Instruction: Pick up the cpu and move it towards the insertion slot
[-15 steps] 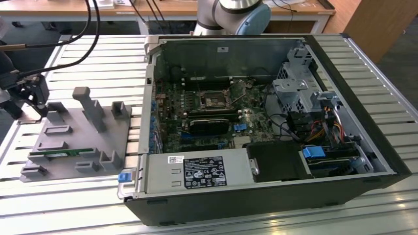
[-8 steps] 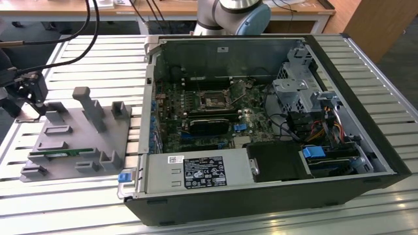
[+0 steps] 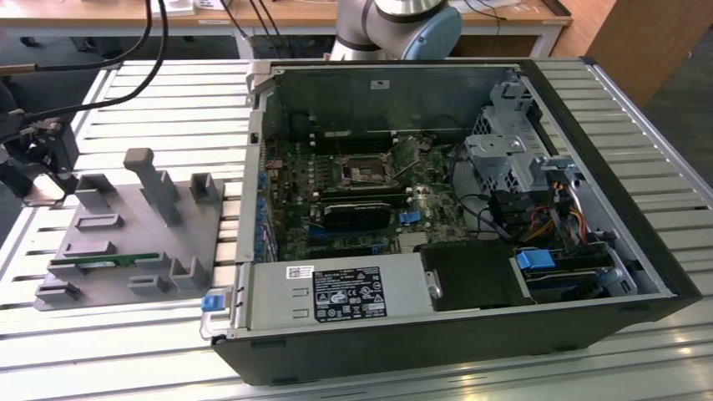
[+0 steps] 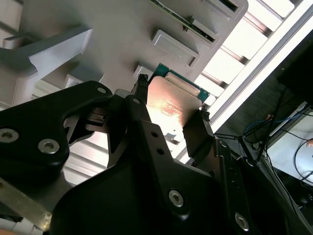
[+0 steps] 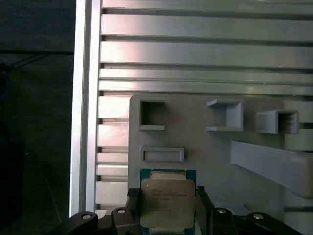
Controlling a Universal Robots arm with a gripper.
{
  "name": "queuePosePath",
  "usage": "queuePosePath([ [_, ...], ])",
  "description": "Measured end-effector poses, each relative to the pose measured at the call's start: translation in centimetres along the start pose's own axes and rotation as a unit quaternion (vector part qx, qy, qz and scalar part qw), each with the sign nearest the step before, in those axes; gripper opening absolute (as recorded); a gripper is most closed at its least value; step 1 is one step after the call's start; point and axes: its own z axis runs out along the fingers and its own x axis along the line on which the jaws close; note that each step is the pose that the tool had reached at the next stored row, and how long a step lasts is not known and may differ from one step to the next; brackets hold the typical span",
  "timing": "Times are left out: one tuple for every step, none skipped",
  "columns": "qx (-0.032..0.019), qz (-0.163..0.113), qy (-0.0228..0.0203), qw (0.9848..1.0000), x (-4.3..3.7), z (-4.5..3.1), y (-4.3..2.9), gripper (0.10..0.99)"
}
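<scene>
Both sides of the cpu (image 5: 167,203) are pinched by the gripper (image 5: 167,197), shiny lid facing away from the holder (image 5: 205,152).

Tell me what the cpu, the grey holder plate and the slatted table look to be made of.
The cpu has a metal lid, dull silver with a soft reflection, on a green rim that is probably circuit-board laminate. The holder plate is uniform matte grey with moulded pockets, so likely plastic, perhaps printed. The slatted table is pale silver ribbed profiles with a bright sheen, probably aluminium.
</scene>
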Motion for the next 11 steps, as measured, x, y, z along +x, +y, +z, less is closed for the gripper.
queuePosePath([
  [0.0, 0.0, 0.0, 1.0, 0.0, -0.09, 0.01, 0.537],
  [0.0, 0.0, 0.0001, 1.0, 0.0, -0.2, 0.01, 0.537],
  [0.0, 0.0, 0.0, 1.0, 0.0, -0.29, 0.01, 0.537],
  [0.0, 0.0, 0.0001, 1.0, 0.0, -0.39, 0.02, 0.537],
  [0.0, 0.0, 0.0, 1.0, -0.01, -0.48, 0.02, 0.537],
  [0.0, 0.0, 0.0001, 1.0, -0.01, -0.59, 0.02, 0.537],
  [0.0, 0.0, 0.0, 1.0, -0.01, -0.67, 0.03, 0.537],
  [0.0, 0.0, 0.0, 1.0, -0.01, -0.75, 0.03, 0.537],
  [0.0, 0.0, 0.0001, 1.0, -0.01, -0.83, 0.03, 0.537],
  [0.0, 0.0, 0.0, 1.0, -0.01, -0.9, 0.04, 0.537],
  [0.0, 0.0, 0.0001, 1.0, -0.01, -0.96, 0.04, 0.537],
])
